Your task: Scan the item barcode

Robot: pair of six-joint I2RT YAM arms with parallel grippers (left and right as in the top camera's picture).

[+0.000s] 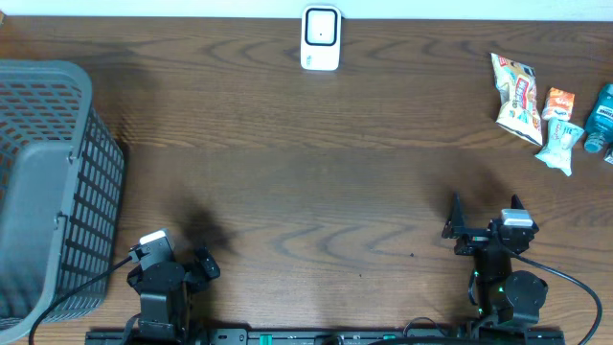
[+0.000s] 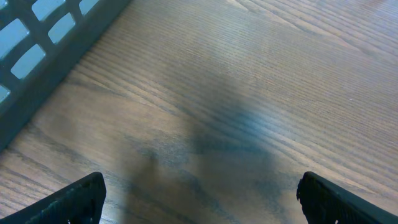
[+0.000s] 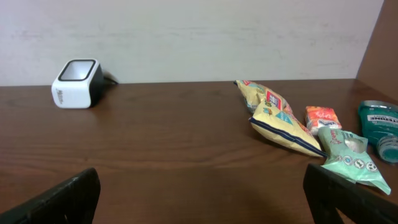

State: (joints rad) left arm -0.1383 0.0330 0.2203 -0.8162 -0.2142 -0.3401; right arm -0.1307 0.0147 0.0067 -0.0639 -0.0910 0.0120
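The left hand (image 2: 205, 202) was seen with its jaws spread wide and nothing held between them. Only its two dark fingertips (image 2: 78, 199) showed, at the lower corners of the left wrist view, above bare wood. The right hand (image 3: 202, 199) was likewise found fully spread and empty, its fingertips (image 3: 68, 196) set at the lower corners of the right wrist view.

In the overhead view both arms were placed along the bottom edge of the frame, one at lower left and one at lower right, over the dark brown wooden surface (image 1: 306, 172). A grey plastic lattice basket (image 1: 48, 182) was seen at the left edge of that frame, near the left arm. Its wall also crossed the upper left corner of the left wrist view.

The white barcode scanner (image 1: 320, 38) was stood at the top centre of the overhead frame, close to the far edge of the surface and well apart from both hands. The items were gathered at the upper right, untouched: a yellow snack bag (image 3: 277, 121), just beside it a small orange packet (image 3: 322, 118), a pale green pouch (image 3: 348, 155) nearer the lower edge, and a teal bottle (image 3: 379, 127) partly cut off by the right edge of the frame.
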